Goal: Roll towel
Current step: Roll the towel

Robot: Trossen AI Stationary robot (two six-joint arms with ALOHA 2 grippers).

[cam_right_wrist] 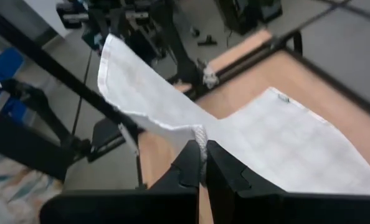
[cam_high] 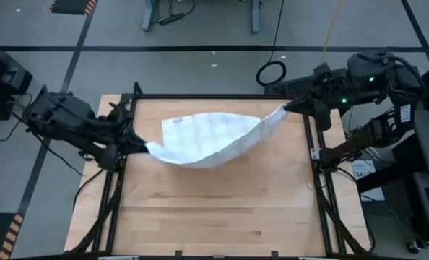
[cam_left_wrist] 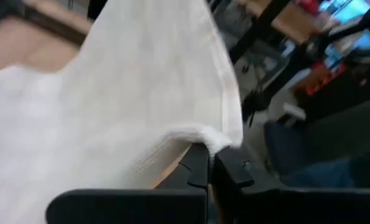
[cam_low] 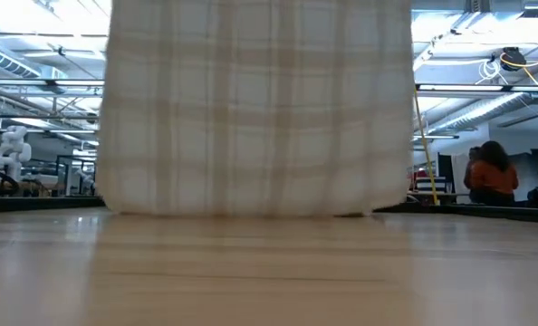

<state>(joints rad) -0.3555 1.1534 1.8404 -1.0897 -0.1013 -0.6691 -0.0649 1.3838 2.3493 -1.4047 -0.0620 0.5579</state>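
Towel (cam_high: 211,139) hangs stretched between the two hands above the surface (cam_high: 222,217), held up by two neighbouring corners. In the high view it spans from the left edge of the wooden top toward the far right corner, sagging in a curve along its near edge, with the far part showing a faint grid check. The left hand (cam_high: 144,144) is closed on one corner at the left edge of the surface; the left wrist view shows the cloth's bunched corner (cam_left_wrist: 213,140) pinched between the shut fingers (cam_left_wrist: 197,165), with the white cloth rising away from them. The right hand (cam_high: 288,107) is closed on the neighbouring corner at the far right of the surface; in the right wrist view the fingers (cam_right_wrist: 225,168) are pressed together on a small fold of hem (cam_right_wrist: 199,138), and the towel spreads beyond them, one flap lifted and the rest lying lower over the wood, with a small label (cam_right_wrist: 283,98) at a far corner. From the low view the towel (cam_low: 255,104) fills the middle as a hanging sheet of tan-grey checks, its bottom edge at or just above the surface (cam_low: 269,272); whether it touches cannot be told. People (cam_low: 491,172) show in the room behind.
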